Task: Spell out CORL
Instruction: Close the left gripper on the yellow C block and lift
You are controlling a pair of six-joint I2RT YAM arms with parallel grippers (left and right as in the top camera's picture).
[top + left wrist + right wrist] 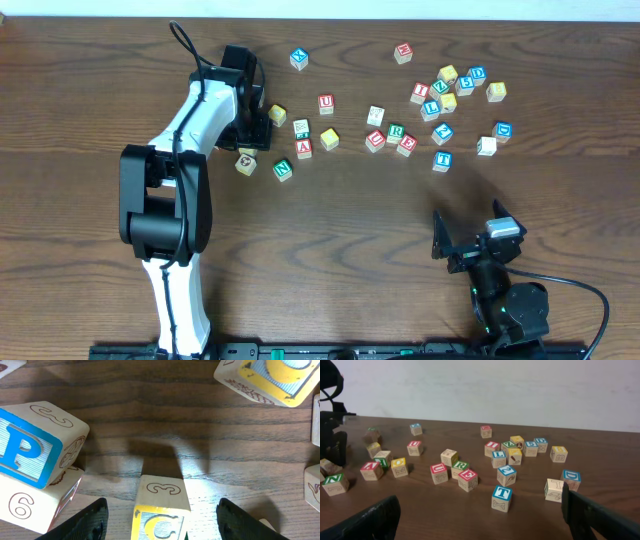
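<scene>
A yellow C cube (160,512) stands on the table between the fingers of my left gripper (161,520), which is open around it without touching. In the overhead view the left gripper (247,140) is low over the left group of cubes and hides the C cube. A yellow O cube (329,138) (399,466) lies to its right. The green R cube (396,132) (460,467) and blue L cube (431,108) (498,456) sit further right. My right gripper (470,245) (480,527) is open and empty near the front right.
A blue P cube (30,445) stacked on another cube is left of the C cube; a yellow cube (270,375) is far right. A green N cube (283,170) and red A cube (303,149) lie nearby; a blue T cube (442,159) (501,497) lies far to the right.
</scene>
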